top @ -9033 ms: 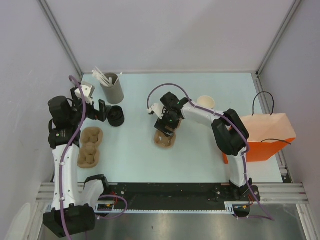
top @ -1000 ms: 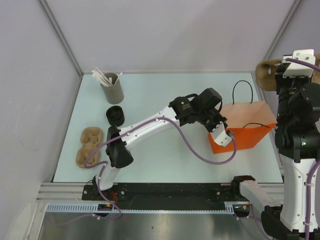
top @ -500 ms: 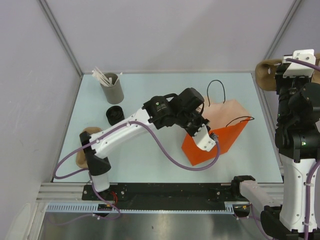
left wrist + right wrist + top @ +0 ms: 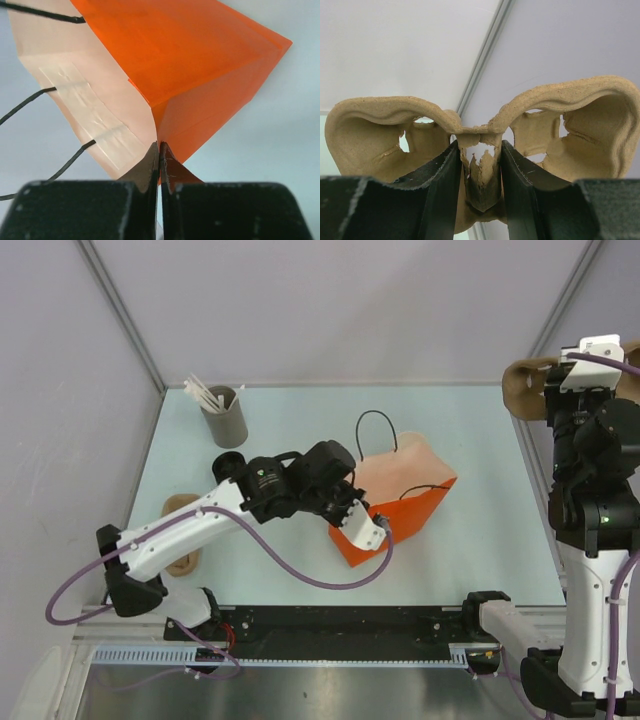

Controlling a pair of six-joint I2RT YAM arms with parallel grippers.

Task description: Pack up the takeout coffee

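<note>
The left end effector [image 4: 159, 156] pinches shut on the rim of the orange paper bag [image 4: 412, 518]. That thin paper may tear or slip, toppling the bag on the bench [image 4: 290, 420]. The right end effector [image 4: 480, 165] clamps the pulp cup carrier [image 4: 380, 130] aloft. The takeout coffee shows nowhere.

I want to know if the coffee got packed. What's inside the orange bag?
Inside the orange bag only a pale wall with tape holding the black string handles shows. No cup shows. The bottom is hidden by the bag's own side.

table tray [image 4: 181, 506]: mostly under left arm [image 4: 190, 528] | black lids [image 4: 223, 466]: partly covered | raised tray [image 4: 521, 388]: cropped right | bag [image 4: 200, 65]: partly covered
</note>
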